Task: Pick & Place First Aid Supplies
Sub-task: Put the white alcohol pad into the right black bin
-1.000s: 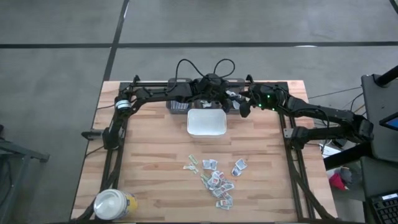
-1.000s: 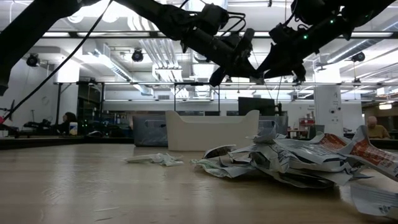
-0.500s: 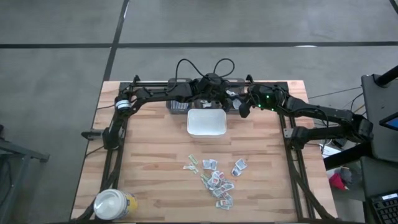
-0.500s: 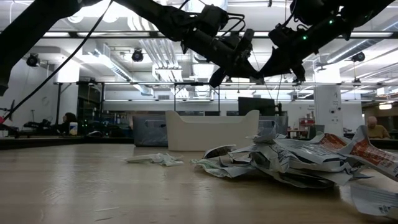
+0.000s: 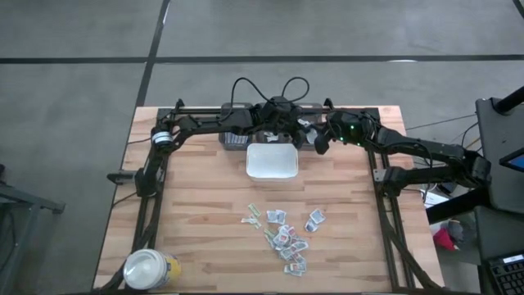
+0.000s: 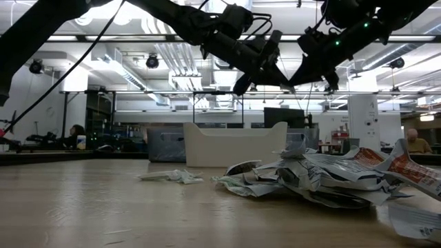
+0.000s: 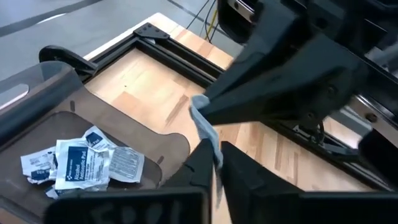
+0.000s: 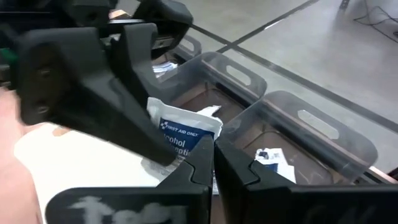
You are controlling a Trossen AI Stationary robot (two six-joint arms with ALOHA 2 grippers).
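Above the dark bins, both end effectors pinch one alcohol wipe packet (image 8: 186,134): right end effector (image 8: 213,155) and left end effector (image 7: 214,160) clamped narrow; remaining packets (image 5: 285,233) lie scattered well away on the surface (image 5: 205,213).

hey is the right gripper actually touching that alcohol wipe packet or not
Touching. In the right wrist view the right gripper has its fingers shut on the lower edge of the alcohol wipe packet, with no gap; the left gripper pinches the same packet.

A wooden counter (image 5: 196,213) holds a white rectangular tray (image 5: 272,161) near its far edge. A round yellow jar with a white lid (image 5: 149,269) sits at the near left corner.
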